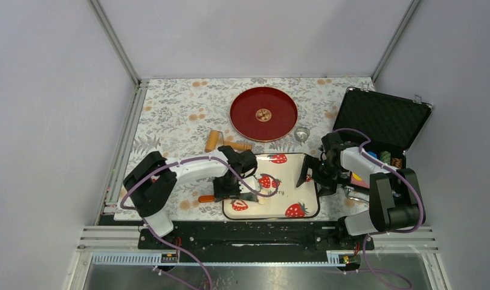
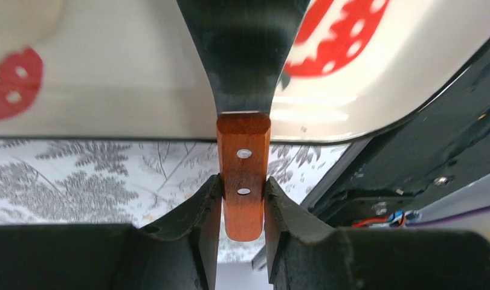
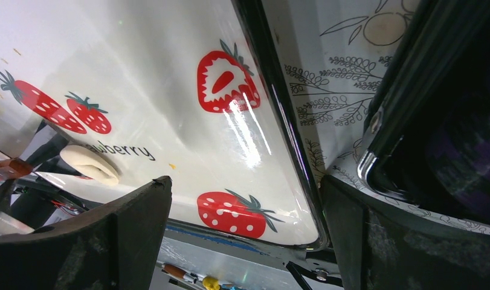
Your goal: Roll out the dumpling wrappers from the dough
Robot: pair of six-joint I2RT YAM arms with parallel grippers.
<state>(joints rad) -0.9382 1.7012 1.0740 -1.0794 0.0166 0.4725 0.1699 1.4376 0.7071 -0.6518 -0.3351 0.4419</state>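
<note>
**A:** Left wrist view: what does the left tool [image 2: 243,193] hold?

**B:** Its two black fingers are clamped on the brown wooden handle of a flat steel scraper [image 2: 245,145]. The blade points to 12 o'clock and lies over the white strawberry-printed tray [image 2: 139,78]. Gripping low on the handle probably keeps the fingers clear of the tray rim while the blade works flat.

**A:** And the dough?

**B:** The soft off-white dough lump [image 3: 90,164] sits on the tray at roughly 7 o'clock in the top view, just beside the blade. The scraper is likely portioning or lifting it.

**A:** The right tool [image 3: 245,187]?

**B:** Spread wide and holding nothing, over the tray's 3 o'clock edge, plausibly placed to steady the tray.

**A:** Further out?

**B:** On the floral desk [image 1: 170,109], the tan wooden roller [image 1: 214,140] lies at 11 o'clock of the tray. The round red plate [image 1: 245,121] is at 12, with the small metal ring cutter [image 1: 301,133] beside it, and the open black case [image 1: 381,115] is at 2. No dumpling wrappers are visible, so rolling appears not yet begun.
</note>
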